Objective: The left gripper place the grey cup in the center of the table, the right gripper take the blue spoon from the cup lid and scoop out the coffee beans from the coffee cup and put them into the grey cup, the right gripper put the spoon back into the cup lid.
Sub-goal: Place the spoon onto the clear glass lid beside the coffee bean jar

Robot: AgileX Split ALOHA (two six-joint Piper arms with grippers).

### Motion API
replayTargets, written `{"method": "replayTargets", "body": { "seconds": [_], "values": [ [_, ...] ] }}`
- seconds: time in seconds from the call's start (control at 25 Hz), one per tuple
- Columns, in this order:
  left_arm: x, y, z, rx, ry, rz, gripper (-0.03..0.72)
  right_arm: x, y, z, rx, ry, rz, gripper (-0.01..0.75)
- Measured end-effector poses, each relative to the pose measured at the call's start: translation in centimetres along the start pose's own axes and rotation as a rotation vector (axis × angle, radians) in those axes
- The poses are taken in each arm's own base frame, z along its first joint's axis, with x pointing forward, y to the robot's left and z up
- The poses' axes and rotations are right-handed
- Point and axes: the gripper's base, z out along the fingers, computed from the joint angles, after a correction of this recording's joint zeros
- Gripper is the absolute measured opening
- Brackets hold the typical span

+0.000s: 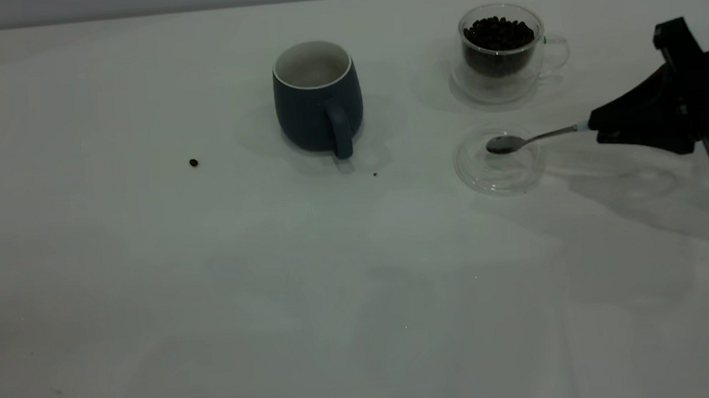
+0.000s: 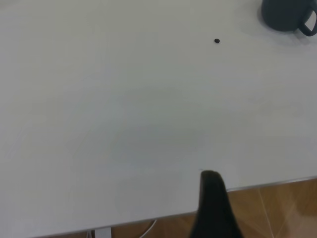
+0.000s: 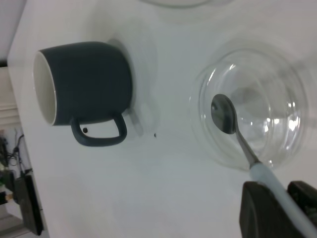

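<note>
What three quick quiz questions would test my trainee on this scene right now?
1. True or false: the right claw holds the blue spoon with its bowl over the cup lid.
2. Where are most coffee beans? A) grey cup B) coffee cup C) cup lid
3. Fill in: one stray bean lies on the ____.

Key: 1 true; 2 B; 3 table.

- The right gripper (image 3: 277, 208) clamps the pale handle of the blue spoon (image 3: 237, 136).
- The spoon's metal bowl hovers above the clear cup lid (image 3: 277, 79), empty.
- The grey cup (image 3: 84, 82) stands apart on the white table (image 3: 148, 198), a dark speck (image 3: 155, 134) between them.
</note>
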Motion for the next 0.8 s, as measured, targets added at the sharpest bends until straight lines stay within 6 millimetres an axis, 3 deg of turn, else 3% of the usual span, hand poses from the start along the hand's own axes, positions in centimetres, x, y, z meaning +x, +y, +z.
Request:
{"method": "replayTargets", "body": {
  "seconds": [0.44,0.8],
  "values": [
    [0.0,0.0,0.0,0.0,0.0,0.001,0.588,-1.1,-1.4,2.1,-0.087,0.01,-0.036,0.102],
    [0.0,0.0,0.0,0.0,0.0,0.001,0.588,-0.2,-2.4,2.9,-0.112,0.036,-0.039,0.102]
  ]
}}
